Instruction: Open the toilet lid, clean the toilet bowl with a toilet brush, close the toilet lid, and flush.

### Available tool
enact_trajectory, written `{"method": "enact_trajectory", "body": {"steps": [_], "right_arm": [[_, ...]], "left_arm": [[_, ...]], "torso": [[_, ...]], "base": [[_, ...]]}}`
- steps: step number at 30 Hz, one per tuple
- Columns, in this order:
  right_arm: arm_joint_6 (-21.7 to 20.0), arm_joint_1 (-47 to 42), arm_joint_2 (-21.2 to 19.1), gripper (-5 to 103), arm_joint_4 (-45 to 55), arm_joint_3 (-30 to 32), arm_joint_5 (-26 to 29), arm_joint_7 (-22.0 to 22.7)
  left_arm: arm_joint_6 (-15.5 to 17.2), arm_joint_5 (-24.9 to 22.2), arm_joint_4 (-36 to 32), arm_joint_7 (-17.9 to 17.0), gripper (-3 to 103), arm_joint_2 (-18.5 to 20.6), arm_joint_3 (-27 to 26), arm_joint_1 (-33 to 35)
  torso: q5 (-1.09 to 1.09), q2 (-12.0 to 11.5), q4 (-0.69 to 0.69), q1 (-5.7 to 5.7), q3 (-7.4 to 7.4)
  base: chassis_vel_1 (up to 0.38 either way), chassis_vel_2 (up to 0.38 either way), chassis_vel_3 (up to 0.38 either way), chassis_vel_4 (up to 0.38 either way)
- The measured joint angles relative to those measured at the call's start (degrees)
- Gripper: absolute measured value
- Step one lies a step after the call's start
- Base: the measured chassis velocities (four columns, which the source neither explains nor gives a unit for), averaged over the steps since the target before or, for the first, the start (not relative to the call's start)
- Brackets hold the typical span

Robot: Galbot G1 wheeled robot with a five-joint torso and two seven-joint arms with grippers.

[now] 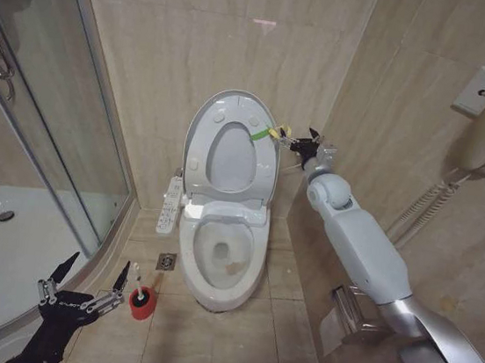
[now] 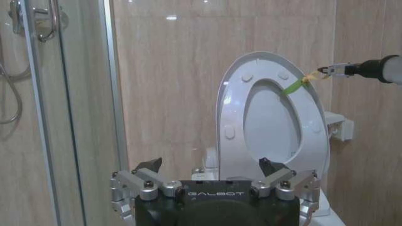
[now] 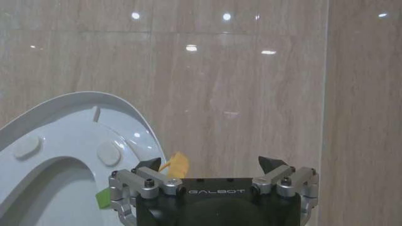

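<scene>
Beige wall tiles backed the toilet lid, which stood upright over the toilet bowl. Just beside the lid's edge, the right gripper hovered with fingers spread, empty. Low down, the left gripper was open too, the toilet brush just beside it

"GALBOT" on left gripper, right gripper

Glossy beige marble-look wall tiles rise behind the right pincer, catching spots of ceiling light. Beige floor tiles lie just right of the left pincer; a curved glass shower enclosure stands above it.
</scene>
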Motion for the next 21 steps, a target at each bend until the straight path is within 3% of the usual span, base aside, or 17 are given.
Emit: {"method": "enact_trajectory", "body": {"steps": [10, 21], "right_arm": [[-0.68, -2.44, -3.35, 100, 5.07, 0.81, 3.62, 1.35], [-0.56, -13.56, -6.85, 100, 11.43, 7.59, 4.00, 1.57]], "left_arm": [[0.00, 0.00, 0.00, 0.00, 100, 0.00, 0.00, 0.00], [0.00, 0.00, 0.00, 0.00, 100, 0.00, 0.00, 0.00]], "torso": [[-0.01, 0.00, 0.01, 0.00, 0.00], [0.01, 0.00, 0.00, 0.00, 0.00]], "base": [[0.000, 0.000, 0.000, 0.000], [0.000, 0.000, 0.000, 0.000]]}}
